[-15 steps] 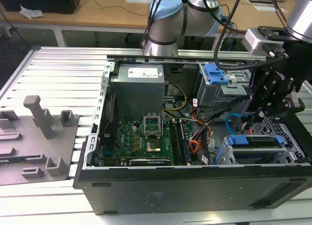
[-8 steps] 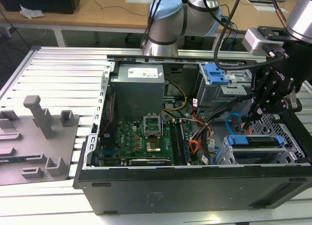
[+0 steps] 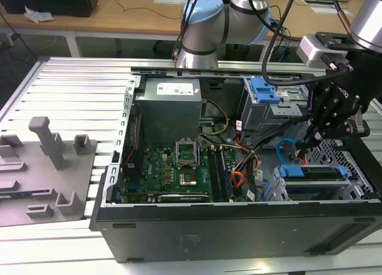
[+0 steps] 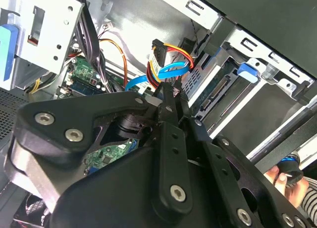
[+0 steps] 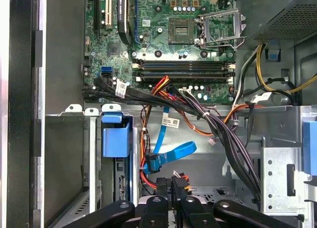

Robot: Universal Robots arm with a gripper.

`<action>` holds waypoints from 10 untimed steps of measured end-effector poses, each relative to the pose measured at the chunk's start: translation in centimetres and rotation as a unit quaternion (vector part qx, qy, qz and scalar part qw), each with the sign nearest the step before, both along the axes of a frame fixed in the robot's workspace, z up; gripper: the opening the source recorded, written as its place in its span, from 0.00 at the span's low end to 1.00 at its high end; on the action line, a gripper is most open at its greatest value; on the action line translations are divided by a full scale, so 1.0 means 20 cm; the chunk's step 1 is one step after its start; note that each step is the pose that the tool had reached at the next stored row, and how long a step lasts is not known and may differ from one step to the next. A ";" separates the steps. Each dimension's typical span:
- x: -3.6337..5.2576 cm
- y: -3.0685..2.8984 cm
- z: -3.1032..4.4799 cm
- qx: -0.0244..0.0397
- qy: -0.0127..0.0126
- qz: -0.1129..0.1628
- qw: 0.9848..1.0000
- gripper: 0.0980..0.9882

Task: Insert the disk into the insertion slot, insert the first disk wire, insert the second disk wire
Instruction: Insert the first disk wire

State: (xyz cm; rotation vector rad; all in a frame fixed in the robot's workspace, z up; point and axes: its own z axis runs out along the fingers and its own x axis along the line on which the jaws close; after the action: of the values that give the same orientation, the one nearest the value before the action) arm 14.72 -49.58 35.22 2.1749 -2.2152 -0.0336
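While the disk (image 3: 313,172) lies seated in the insertion slot (image 3: 276,188) at the case's near corner on the exterior view's right, its blue carrier running across the top of the bay, the second wrist view shows the disk's (image 4: 218,88) connector edge facing out of the cage with nothing plugged into it. Just beside that edge hangs the second disk wire (image 3: 285,148), a light-blue flat cable that loops loosely in the open space next to the cage; in both wrist views (image 4: 168,69) (image 5: 176,153) its loop curls back toward its dark plug end. Close to it, the orange, yellow and black wire bundle (image 4: 171,50) ends in a black plug that also hangs free. The hand (image 3: 313,135) hovers over the wires right beside the slot, its tip (image 4: 171,97) (image 5: 172,184) very near the blue cable's end; whether it is clenched, released or grasping anything cannot be told. Farther off stand the taller cage with a blue bracket (image 3: 265,90), the green motherboard (image 3: 173,167) and the grey power supply (image 3: 167,108), all inside the black computer case (image 3: 239,227), which lies open on the slatted table (image 3: 65,84). A grey fixture plate (image 3: 36,179) lies on the table at the exterior view's left.
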 end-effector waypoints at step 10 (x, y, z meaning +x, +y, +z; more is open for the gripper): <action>0.014 -0.044 0.000 0.000 0.000 0.000 1.000 0.07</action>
State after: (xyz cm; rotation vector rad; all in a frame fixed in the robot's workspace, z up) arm 14.99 -50.45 35.21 2.1749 -2.2151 -0.0335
